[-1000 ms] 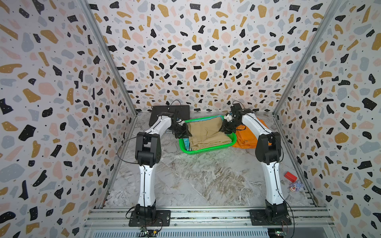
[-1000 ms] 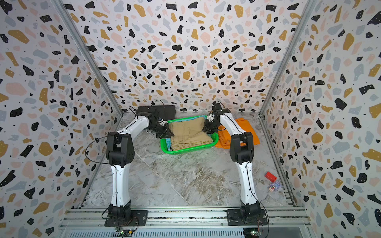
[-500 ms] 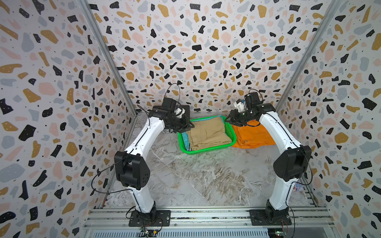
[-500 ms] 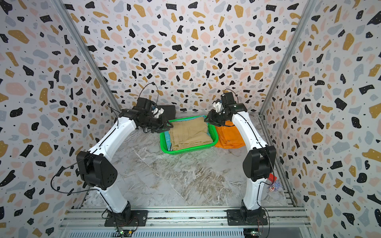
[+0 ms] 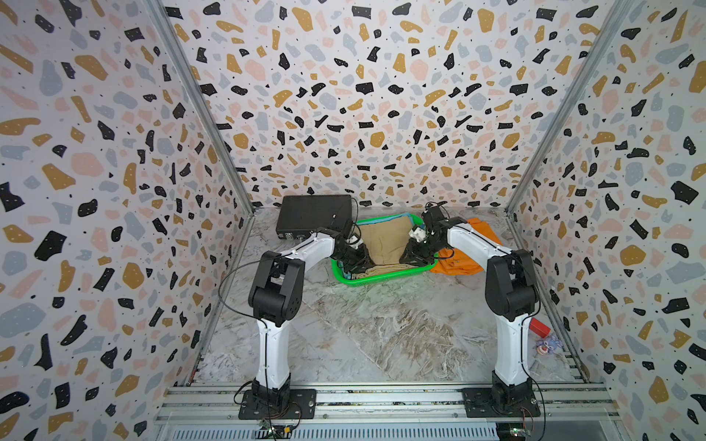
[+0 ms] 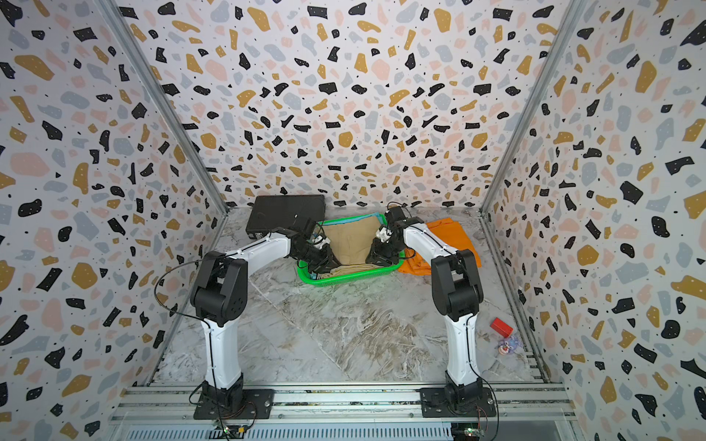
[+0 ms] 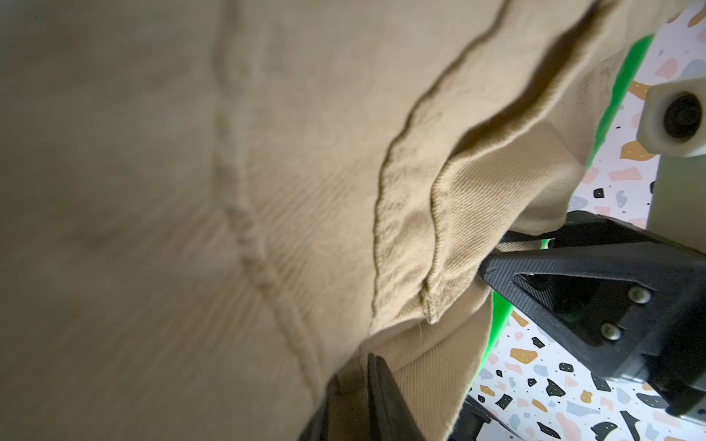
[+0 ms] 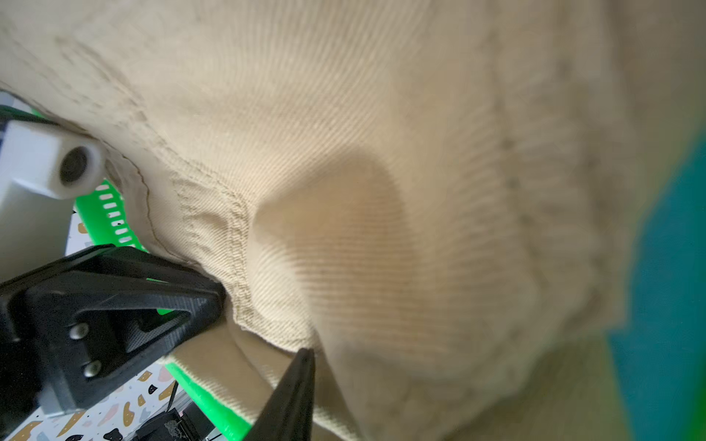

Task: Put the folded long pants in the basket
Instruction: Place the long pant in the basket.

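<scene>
left wrist: khaki pants (image 7: 237, 198) between fingers (image 7: 580, 275)

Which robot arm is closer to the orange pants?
Right. The right gripper is at the side of the green basket next to the orange pants; the left gripper is at its opposite side.

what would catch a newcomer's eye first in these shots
The bright green basket at the back of the table, with khaki pants lying on top inside it. The left pincer and right pincer both reach in at the pants' near corners, cloth between their jaws. Bright orange pants lie on the table beside the basket, on the robot's right.
</scene>
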`<state>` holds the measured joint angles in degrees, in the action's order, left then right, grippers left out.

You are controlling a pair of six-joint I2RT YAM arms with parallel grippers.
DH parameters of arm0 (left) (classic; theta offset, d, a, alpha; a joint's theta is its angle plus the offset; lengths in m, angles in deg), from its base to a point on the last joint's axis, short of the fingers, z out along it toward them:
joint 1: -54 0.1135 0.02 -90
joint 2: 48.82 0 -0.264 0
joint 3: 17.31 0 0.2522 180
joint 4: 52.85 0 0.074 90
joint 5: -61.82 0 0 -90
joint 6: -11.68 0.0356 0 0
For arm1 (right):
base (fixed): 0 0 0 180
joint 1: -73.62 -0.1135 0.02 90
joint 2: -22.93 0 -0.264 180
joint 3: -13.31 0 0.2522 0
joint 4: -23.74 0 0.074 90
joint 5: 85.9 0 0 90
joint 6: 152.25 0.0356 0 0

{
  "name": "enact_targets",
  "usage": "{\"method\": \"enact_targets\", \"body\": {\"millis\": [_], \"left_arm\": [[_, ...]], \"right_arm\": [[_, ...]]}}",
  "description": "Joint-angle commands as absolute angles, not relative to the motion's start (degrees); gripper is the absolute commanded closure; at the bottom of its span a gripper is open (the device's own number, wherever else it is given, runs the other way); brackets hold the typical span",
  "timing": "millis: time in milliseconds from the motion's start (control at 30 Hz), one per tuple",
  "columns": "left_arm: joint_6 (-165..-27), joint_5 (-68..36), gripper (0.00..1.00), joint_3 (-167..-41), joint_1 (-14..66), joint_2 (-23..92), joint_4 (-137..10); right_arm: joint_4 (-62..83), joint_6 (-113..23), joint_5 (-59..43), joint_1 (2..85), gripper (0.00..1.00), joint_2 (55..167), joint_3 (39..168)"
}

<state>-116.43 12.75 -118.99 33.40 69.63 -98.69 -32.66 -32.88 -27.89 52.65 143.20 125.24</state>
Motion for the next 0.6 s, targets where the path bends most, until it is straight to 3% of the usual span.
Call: {"method": "enact_targets", "body": {"millis": [0,300,567], "left_arm": [[-115.5,11.8,0.76,-116.3,34.3,68.8,-99.6],[-117.9,14.9,0.70,-127.4,38.1,63.6,-101.7],[-118.4,14.2,0.70,-140.2,40.7,70.8,-103.1]], "right_arm": [[-36.0,-33.7,-23.1,52.6,0.66,140.9,123.7],[-41.7,-34.6,-21.9,52.7,0.58,137.1,138.2],[-39.6,-35.5,-17.6,52.7,0.59,147.9,158.1]]}}
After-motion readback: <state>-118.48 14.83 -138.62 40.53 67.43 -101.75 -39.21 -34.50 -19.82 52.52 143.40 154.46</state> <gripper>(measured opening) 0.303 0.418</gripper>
